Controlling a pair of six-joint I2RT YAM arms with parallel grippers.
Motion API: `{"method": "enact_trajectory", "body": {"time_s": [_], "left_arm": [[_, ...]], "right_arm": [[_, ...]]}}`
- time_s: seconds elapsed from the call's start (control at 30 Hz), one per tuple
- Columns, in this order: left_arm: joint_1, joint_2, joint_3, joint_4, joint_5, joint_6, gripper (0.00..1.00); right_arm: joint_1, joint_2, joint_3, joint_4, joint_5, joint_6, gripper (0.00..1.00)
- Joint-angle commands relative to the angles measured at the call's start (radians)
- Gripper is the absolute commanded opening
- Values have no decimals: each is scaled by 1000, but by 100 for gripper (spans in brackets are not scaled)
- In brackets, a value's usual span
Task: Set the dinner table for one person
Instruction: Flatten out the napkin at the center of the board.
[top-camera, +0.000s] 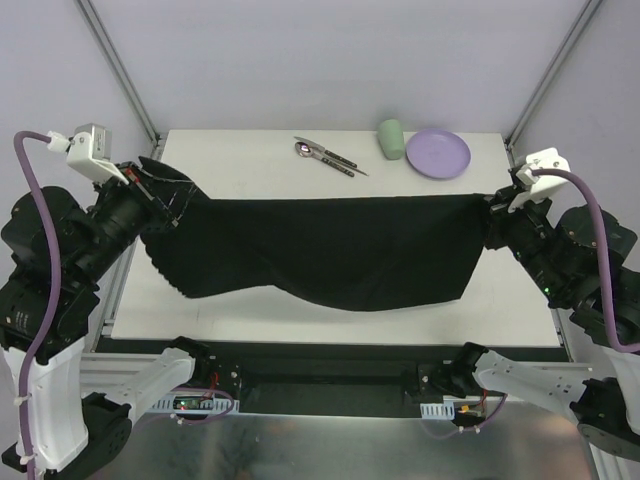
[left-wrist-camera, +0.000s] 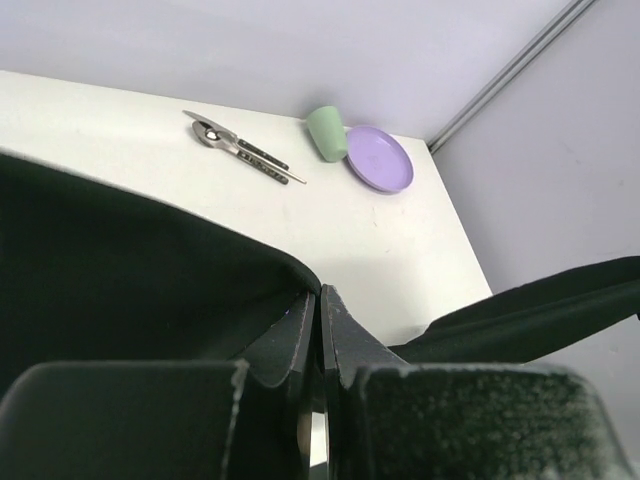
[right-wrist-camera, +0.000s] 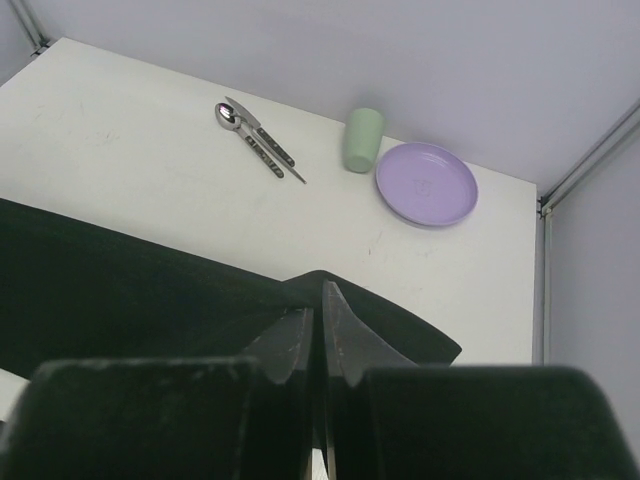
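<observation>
Closest to each wrist camera, the jaws are pressed together with a fold of black cloth (top-camera: 320, 250) nipped between them. The left jaws have its left end and the right jaws its right end. Held this way between the left arm (top-camera: 100, 215) and right arm (top-camera: 548, 248), the cloth spans the width of the bench (top-camera: 250, 172). Its far edge is drawn straight and its near edge sags in a curve; whether that sag touches the surface cannot be told. Gripping both ends probably serves to spread the cloth flat as a placemat. The bench, white with grey rails, lies beneath the cloth and runs from the arms' bases to the back wall. On its far strip, clear of the cloth, lie cutlery (top-camera: 325, 155) and a green cup (top-camera: 391, 139) just beside a purple plate (top-camera: 438, 153). They are likely parked there so that the cloth goes down first.
</observation>
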Motion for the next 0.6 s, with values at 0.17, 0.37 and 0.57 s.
{"method": "enact_trajectory", "body": {"time_s": [0.17,0.37,0.57], "left_arm": [[1,-15,47,-6,-45,49,0],[1,2,25,-14,-73,66,0],[1,68,-41,31,-126,97,0]], "right_arm": [[-3,-18,-2,54,30,-23,1],[-4,-8,-35,63,47,-24,1],[-4,80,-111,155,172,-49,1]]}}
